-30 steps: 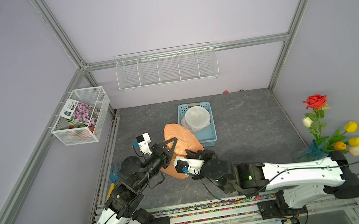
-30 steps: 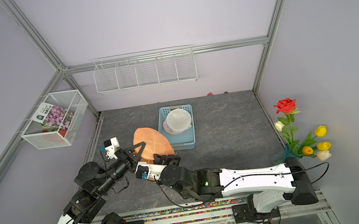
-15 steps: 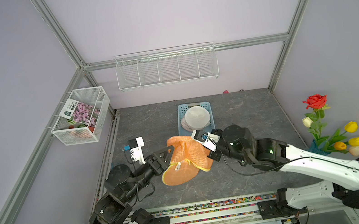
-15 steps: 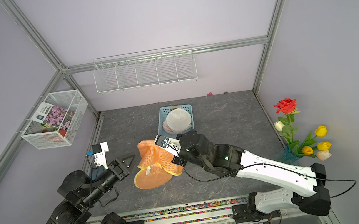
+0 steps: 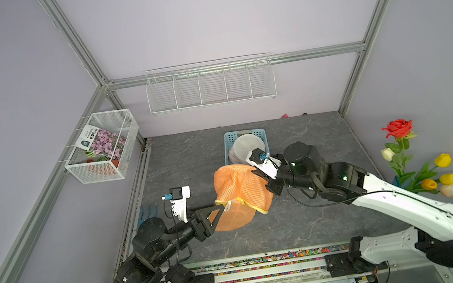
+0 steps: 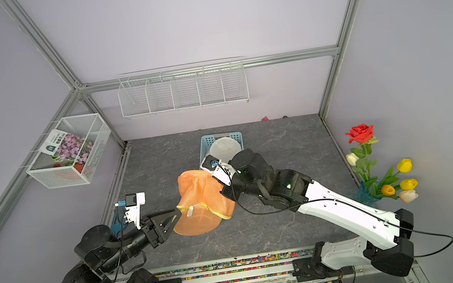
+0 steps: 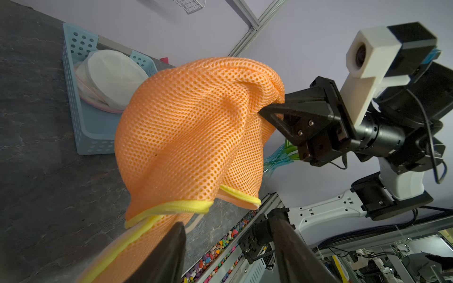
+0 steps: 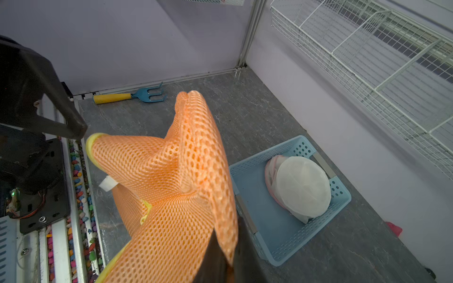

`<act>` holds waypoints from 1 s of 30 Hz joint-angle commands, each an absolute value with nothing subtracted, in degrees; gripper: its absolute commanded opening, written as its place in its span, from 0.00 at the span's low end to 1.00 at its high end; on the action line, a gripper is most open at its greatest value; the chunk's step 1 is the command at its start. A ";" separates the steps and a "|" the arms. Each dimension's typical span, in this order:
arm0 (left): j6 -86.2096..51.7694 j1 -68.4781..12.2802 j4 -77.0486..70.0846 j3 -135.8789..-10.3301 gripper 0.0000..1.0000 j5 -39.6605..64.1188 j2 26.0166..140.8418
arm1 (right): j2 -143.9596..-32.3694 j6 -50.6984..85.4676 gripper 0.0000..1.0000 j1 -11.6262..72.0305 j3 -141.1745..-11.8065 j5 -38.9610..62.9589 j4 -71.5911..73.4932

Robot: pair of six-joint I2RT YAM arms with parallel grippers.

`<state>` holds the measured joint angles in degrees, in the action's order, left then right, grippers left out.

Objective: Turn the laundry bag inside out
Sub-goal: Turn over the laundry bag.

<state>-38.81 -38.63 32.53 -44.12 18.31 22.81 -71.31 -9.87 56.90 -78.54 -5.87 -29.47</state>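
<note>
The orange mesh laundry bag (image 5: 241, 194) (image 6: 203, 199) with a yellow zipper rim hangs above the grey table, its lower flap drooping clear of the surface. My right gripper (image 5: 265, 177) (image 8: 230, 245) is shut on a pinched fold at the bag's upper right side. In the left wrist view that gripper (image 7: 272, 107) bites into the mesh (image 7: 191, 127). My left gripper (image 5: 217, 215) (image 7: 228, 223) stands open at the bag's lower left, by the zipper rim. One of its fingers (image 7: 171, 247) lies against the drooping flap, with the white tag, table and pebbles showing between the two.
A blue basket (image 5: 227, 148) holding a white mesh bag (image 5: 247, 147) stands just behind the orange bag. A blue rake (image 8: 130, 96) lies at the table's left edge. Flowers (image 5: 415, 164) stand at the right, a wire basket (image 5: 102, 147) hangs on the left wall, and a pebble strip (image 5: 266, 260) lines the front.
The right gripper has moved the bag, already in the air, up and back toward the basket. The left gripper has let go of the bag, opened and now sits by its rim.
</note>
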 commanded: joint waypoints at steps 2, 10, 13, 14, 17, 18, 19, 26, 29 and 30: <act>-35.51 -38.58 32.70 -44.26 0.58 20.24 24.04 | -71.74 -7.92 0.00 56.60 -80.50 -4.66 -29.93; -31.49 -39.84 33.28 -45.55 0.53 17.01 29.43 | -71.68 -7.35 0.00 56.57 -80.55 -3.81 -29.98; -30.22 -40.05 31.11 -45.88 0.56 15.59 30.42 | -71.61 -7.01 0.00 56.60 -80.51 -2.74 -29.93; -29.92 -40.06 30.18 -45.88 0.56 15.64 30.97 | -71.63 -6.86 0.00 56.60 -80.46 -2.28 -29.94; -28.74 -40.17 28.38 -45.95 0.57 15.57 32.81 | -71.56 -6.68 0.00 56.60 -80.25 -0.70 -29.93; -28.26 -40.17 27.90 -46.04 0.57 15.64 33.26 | -71.52 -6.68 0.00 56.60 -80.17 -0.09 -29.96; -27.87 -40.15 27.69 -46.12 0.57 15.45 33.61 | -71.54 -6.68 0.00 56.55 -80.11 0.15 -30.12; -21.64 -40.29 30.49 -47.91 0.62 14.95 35.96 | -70.80 -7.65 0.00 55.98 -80.39 5.07 -31.27; -20.23 -40.28 30.82 -47.59 0.61 18.98 38.10 | -70.69 -7.39 0.00 54.75 -80.50 8.47 -30.91; -20.35 -40.29 30.38 -47.30 0.60 20.77 38.55 | -70.78 -7.31 0.00 54.35 -80.59 8.89 -30.86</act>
